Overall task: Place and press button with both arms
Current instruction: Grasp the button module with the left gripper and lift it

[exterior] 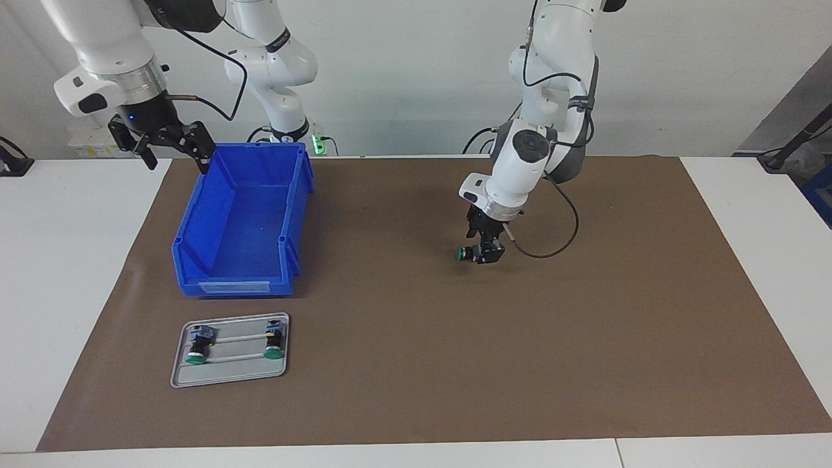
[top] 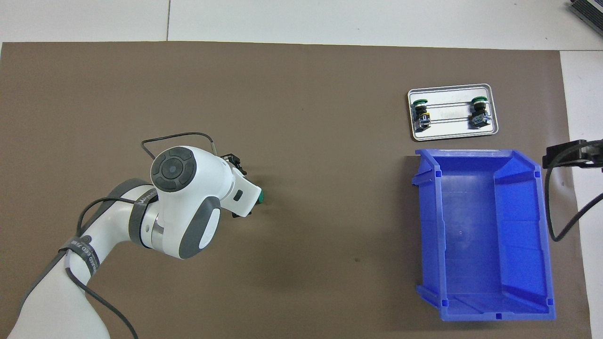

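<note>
The button lies on its side on the brown mat near the middle of the table; only its green cap [exterior: 460, 253] shows beside the gripper, and in the overhead view [top: 260, 198] it peeks out from under the wrist. My left gripper [exterior: 486, 255] is down at mat level, over the button's black body and rear block, which it hides. My right gripper [exterior: 177, 156] hangs open and empty in the air by the blue bin's corner nearest the robots, and waits there; its tip shows at the edge of the overhead view [top: 567, 157].
A blue bin [exterior: 234, 283] stands empty toward the right arm's end of the table [top: 476, 153]. Farther from the robots, a small metal tray [exterior: 227, 376] holds two more green-capped buttons [exterior: 198, 344] [exterior: 273, 341]. The brown mat [exterior: 585, 338] covers the table.
</note>
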Robot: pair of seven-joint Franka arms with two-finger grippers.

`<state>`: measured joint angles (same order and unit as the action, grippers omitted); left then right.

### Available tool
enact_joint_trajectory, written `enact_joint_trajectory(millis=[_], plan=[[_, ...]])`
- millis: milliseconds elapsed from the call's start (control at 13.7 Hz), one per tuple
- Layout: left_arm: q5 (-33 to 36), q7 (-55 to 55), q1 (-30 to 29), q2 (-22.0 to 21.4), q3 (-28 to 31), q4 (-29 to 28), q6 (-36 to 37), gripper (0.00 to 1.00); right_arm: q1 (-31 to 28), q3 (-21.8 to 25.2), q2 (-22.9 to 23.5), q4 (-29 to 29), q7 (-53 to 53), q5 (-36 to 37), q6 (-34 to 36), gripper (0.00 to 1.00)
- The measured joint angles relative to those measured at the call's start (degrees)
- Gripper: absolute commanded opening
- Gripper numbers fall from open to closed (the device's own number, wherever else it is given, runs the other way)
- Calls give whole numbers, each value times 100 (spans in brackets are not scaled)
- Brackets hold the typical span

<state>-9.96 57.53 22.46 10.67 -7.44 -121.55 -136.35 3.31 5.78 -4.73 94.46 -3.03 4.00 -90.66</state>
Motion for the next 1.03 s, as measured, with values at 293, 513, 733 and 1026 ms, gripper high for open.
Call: enact_joint_trajectory(millis=[293, 513, 733, 1026], plan=[[0, 0, 142, 272, 0, -23, -181, 81, -33, 1, 0, 0, 0, -141, 0, 100], [0, 14, 145, 320, 3, -34, -251, 81, -19, -1, 0, 0, 0, -257, 0, 100], [0, 50, 145, 324, 8, -104, -308, 65, -18, -1, 0, 0, 0, -261, 0, 100], [0, 73, 145, 330, 10, -130, -353, 43, -17, -1, 0, 0, 0, -262, 0, 100]])
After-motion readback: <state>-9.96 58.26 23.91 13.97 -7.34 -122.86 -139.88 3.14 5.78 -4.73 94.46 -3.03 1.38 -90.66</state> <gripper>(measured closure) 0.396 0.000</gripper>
